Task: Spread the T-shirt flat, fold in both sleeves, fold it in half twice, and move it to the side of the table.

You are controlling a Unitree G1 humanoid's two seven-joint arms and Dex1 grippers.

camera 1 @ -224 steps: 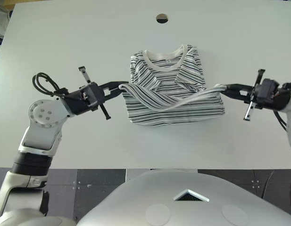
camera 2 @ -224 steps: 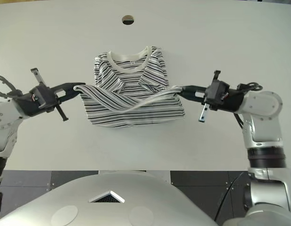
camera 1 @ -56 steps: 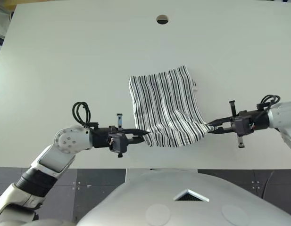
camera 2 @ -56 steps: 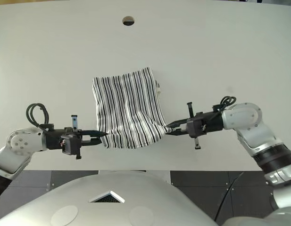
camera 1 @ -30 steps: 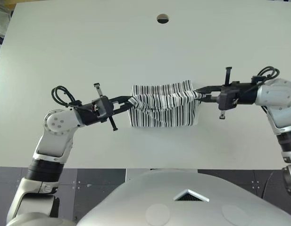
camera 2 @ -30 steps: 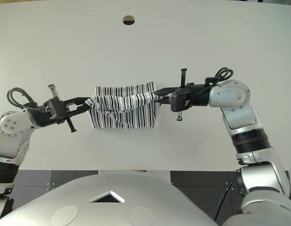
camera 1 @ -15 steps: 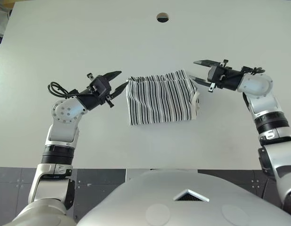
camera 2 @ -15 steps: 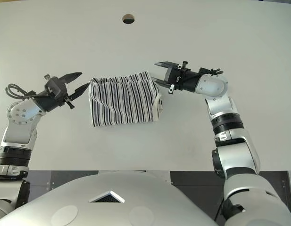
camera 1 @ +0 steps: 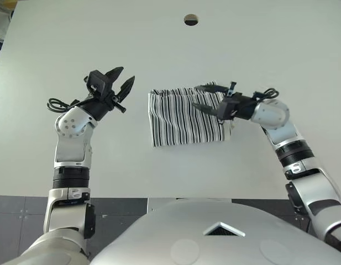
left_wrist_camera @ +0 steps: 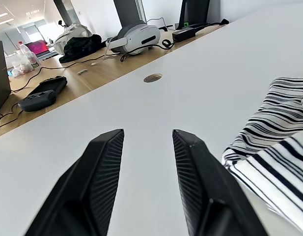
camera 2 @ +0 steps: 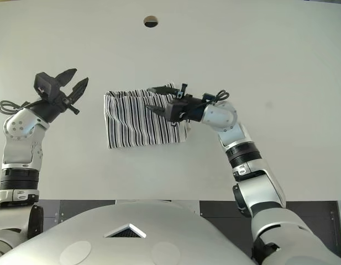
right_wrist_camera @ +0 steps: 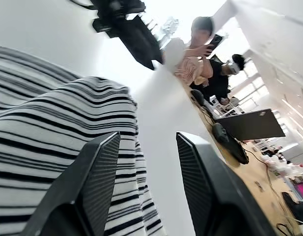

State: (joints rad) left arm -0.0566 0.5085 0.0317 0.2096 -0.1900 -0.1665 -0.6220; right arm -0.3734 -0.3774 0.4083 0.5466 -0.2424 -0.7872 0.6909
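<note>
A: Looking at the T-shirt (camera 1: 184, 116): folded down to a small striped rectangle, lying flat near the middle of the white tabletop (camera 1: 281, 49), with stripes running from near side to far side.
B: Agreed. Touching either claw?
A: Hard to call for the right claw (camera 1: 195, 96). Partly open, hovering over the far right part of the T-shirt, one finger above the far edge, the other above the stripes; cannot tell whether touching or just above.
B: Same from the right wrist view: two dark ribbed fingers (right_wrist_camera: 95, 182) parted, with striped folds beneath and between them, gripping nothing.
A: And the left claw (camera 1: 127, 73)?
B: Raised off to the left of the T-shirt, well apart from it, pointing toward the far side, also partly open and holding nothing.
A: Confirmed by the left wrist view: both fingers (left_wrist_camera: 99, 177) apart, bare tabletop between them, with the striped edge of the T-shirt near.
B: Anything else worth noting?
A: Only a round cable hole (camera 1: 190, 20) at the far middle of the tabletop, well apart from the T-shirt
</note>
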